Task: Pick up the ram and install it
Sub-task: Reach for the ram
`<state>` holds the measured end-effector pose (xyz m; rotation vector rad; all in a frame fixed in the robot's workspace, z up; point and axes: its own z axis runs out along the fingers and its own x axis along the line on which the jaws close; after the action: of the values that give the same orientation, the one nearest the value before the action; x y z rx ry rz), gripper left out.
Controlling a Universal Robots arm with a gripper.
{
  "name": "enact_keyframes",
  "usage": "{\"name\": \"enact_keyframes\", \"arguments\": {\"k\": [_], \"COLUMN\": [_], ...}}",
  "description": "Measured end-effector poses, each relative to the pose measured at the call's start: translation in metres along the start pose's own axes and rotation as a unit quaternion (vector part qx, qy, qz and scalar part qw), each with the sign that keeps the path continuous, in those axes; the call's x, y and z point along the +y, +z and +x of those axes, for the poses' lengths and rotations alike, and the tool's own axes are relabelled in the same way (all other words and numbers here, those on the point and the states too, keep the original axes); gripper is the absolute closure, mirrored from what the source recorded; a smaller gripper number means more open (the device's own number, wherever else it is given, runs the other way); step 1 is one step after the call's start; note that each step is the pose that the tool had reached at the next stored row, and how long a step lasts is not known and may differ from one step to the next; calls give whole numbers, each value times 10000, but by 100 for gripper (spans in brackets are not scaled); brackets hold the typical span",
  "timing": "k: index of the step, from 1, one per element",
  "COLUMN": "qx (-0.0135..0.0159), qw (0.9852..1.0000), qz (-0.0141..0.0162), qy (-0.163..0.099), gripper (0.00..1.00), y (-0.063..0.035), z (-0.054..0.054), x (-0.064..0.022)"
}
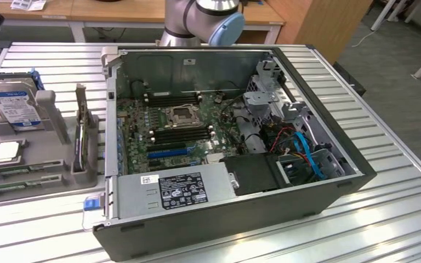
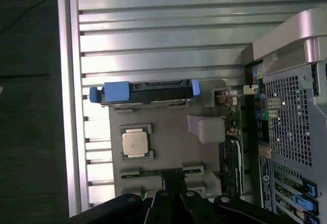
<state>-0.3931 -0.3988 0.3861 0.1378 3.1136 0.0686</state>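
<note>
Ram [image 1: 22, 169] [image 2: 151, 172] stands on its long edge in the grey holder tray [image 1: 46, 153], just beside the CPU chip [image 1: 6, 152], on the desk [image 1: 386, 219], at the exterior view's left of the open computer case [image 1: 306, 203]. Claw [image 2: 172, 182] overlaps its mid-length in the wrist view; it is shut.

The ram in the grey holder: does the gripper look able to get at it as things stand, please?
Likely yes: the gripper appears lined up over the ram, whose upper edge lies uncovered, and nothing shows between them.
</note>
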Motion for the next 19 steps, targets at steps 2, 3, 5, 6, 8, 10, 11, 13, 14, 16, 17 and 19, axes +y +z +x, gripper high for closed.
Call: {"name": "enact_keyframes", "arguments": {"k": [2,3,5,6,8,10,11,13,14,16,17,19], "qx": [0,0,0,0,0,0,0,1,0,0,0,0], "qw": [10000,10000,10000,10000,10000,10000,10000,10000,10000,10000,10000,10000], "qz": [0,0,0,0,0,0,0,0,0,0,0,0], "qy": [0,0,0,0,1,0,0,0,0,0,0,0], "gripper": [90,90,90,90,90,90,90,90,90,90,90,90], "y": [0,0,0,0,0,-1,-1,-2,-2,-4,-4,-6], "z": [0,0,0,0,1,0,-1,-3,-4,-6,-8,-11], "x": [0,0,0,0,-3,-12,-19,-40,-51,-79,-93,-123]}}
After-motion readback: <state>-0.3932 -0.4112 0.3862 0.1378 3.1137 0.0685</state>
